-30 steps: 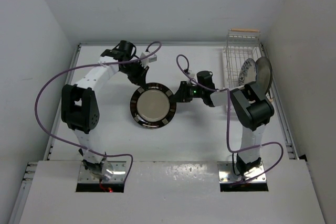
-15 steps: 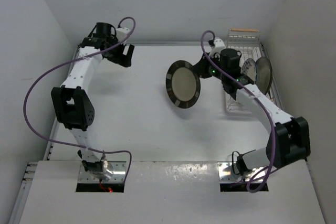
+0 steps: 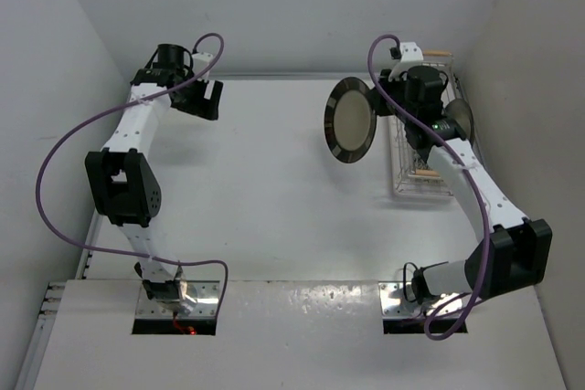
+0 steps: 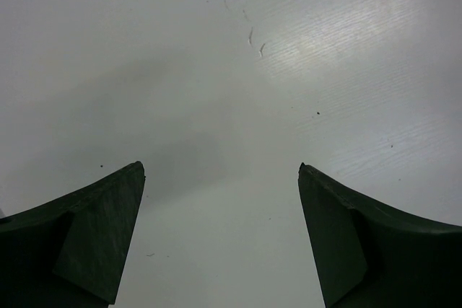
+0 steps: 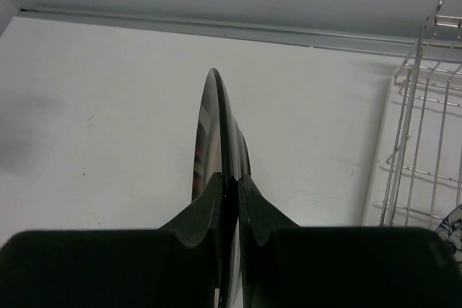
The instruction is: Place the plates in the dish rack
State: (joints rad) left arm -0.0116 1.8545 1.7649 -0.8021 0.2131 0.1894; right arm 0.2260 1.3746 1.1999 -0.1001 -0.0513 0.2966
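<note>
Right fingers (image 5: 206, 203) pinch the dark-rimmed plate (image 5: 211, 124) by its rim, on edge above the worktop (image 5: 108, 106), probably so it can slot upright into the dish rack (image 5: 422, 142) just to their right. Left fingers (image 4: 101, 229) are spread and empty.

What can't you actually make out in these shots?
- Top view: the right arm covers most of the dish rack, hiding its slots and the floral plate, which is only a corner sliver in the right wrist view.
- Right wrist view: the dark-rimmed plate, clamped in the right gripper, is nearly edge-on, so its face is only a narrow sliver.
- Left wrist view: only the open left gripper and table show.
</note>
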